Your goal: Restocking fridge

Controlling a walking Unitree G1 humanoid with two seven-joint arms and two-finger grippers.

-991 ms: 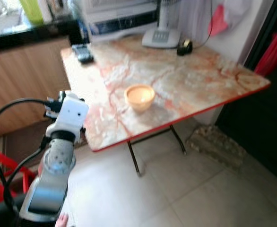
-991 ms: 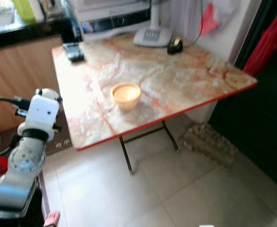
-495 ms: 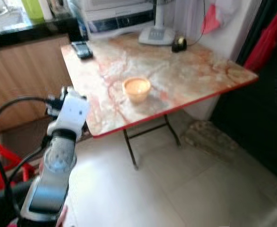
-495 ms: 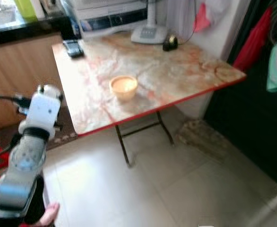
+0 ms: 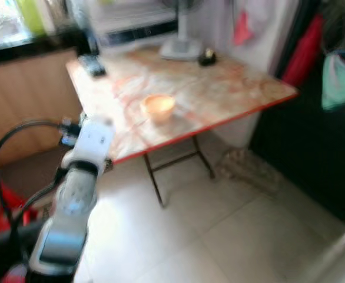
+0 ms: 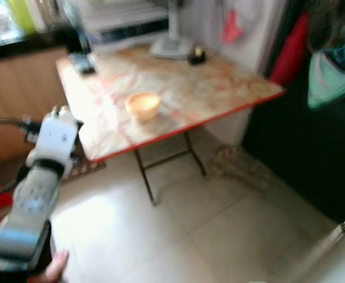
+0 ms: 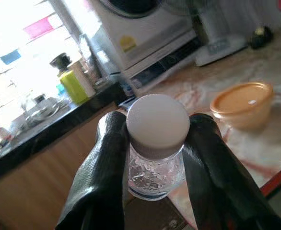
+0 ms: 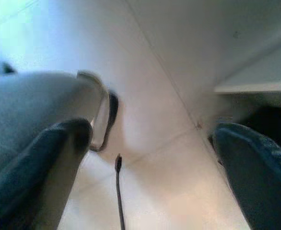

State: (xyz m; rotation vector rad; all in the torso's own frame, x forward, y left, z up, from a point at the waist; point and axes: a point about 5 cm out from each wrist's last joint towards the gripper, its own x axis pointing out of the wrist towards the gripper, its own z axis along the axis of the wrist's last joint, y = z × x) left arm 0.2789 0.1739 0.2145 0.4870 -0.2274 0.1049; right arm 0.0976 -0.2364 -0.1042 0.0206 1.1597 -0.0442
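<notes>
Beside the folding table [image 5: 231, 94] with its orange bowl [image 5: 158, 107], the left gripper [image 7: 156, 143] clamps a white-capped bottle [image 7: 156, 143]; the right gripper [image 8: 150, 167] hangs spread above floor tiles [image 8: 169, 96].

A marble-patterned folding counter [image 5: 219, 88] with a red edge stands on a pale tiled floor [image 5: 219, 236]. An orange bowl [image 5: 158, 107] sits near its middle; a white fan base [image 5: 179, 48] and a dark phone [image 5: 92, 65] lie at its far side. A wooden cabinet [image 5: 25, 100] stands beside it.

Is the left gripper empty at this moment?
No, in the left wrist view the left gripper is shut on a clear bottle with a white cap, one black finger on each side.
</notes>
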